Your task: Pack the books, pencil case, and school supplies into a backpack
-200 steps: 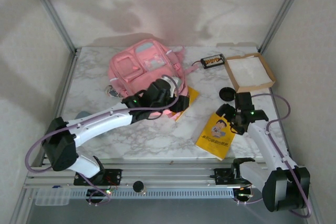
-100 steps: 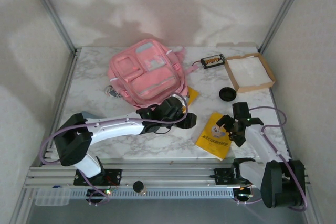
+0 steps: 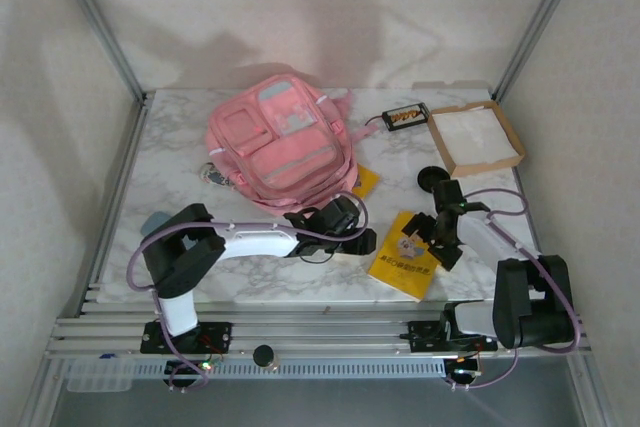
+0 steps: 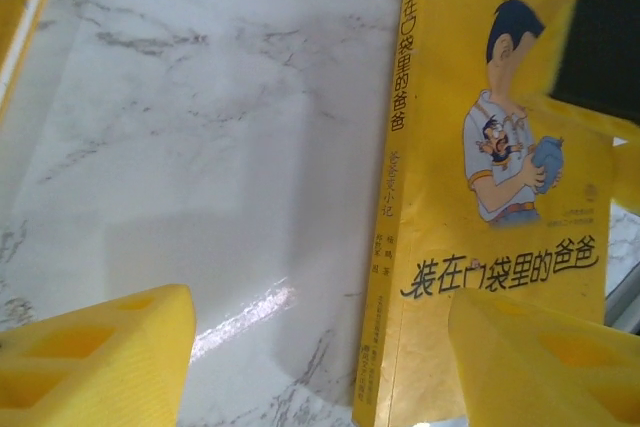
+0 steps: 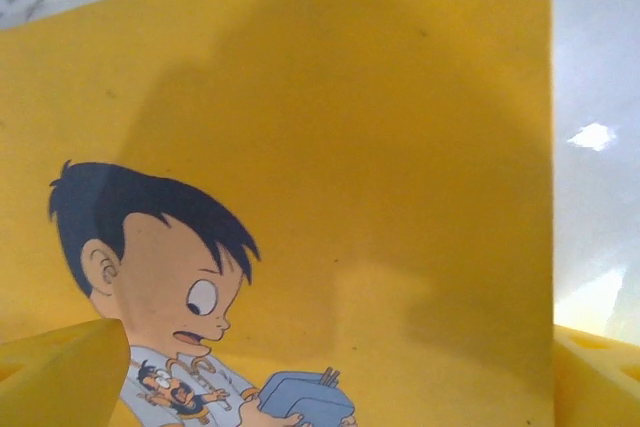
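Packing looks barely begun: both books lie outside the puffy pink backpack (image 3: 282, 142), and whether it is unzipped I cannot tell. 1 thin yellow book with a cartoon boy (image 3: 405, 259) lies flat near the front edge. A second yellow book (image 3: 366, 182) pokes out at the bag's near corner. The dark pencil case with orange things showing in it rests beside the brown cardboard tray (image 3: 485, 166). The left gripper (image 4: 315, 327) hovers beside the front book, fingers apart and empty. The right gripper (image 5: 330, 367), spread wide, hangs over its cover.
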